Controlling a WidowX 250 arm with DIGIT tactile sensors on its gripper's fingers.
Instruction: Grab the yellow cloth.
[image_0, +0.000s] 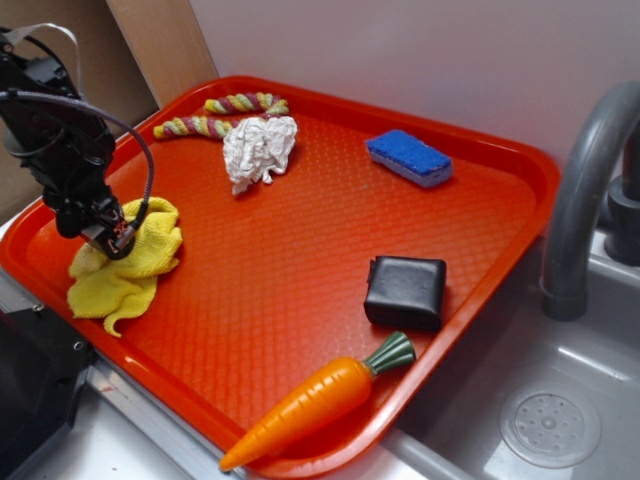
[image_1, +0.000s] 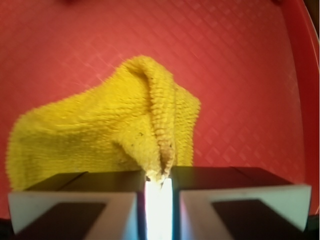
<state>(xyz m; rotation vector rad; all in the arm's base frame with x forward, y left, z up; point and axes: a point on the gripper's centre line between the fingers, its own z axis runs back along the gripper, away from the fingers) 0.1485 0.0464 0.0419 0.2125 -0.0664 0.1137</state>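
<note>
The yellow cloth lies in the left corner of the red tray, far from the toy carrot. The gripper pinches a fold tight. The grab looks made; next it opens again.

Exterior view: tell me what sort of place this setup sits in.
Likely a mock kitchen counter by a sink: a grey faucet arches over a basin with a drain, and a red tray beside it holds a sponge and a toy carrot.
</note>
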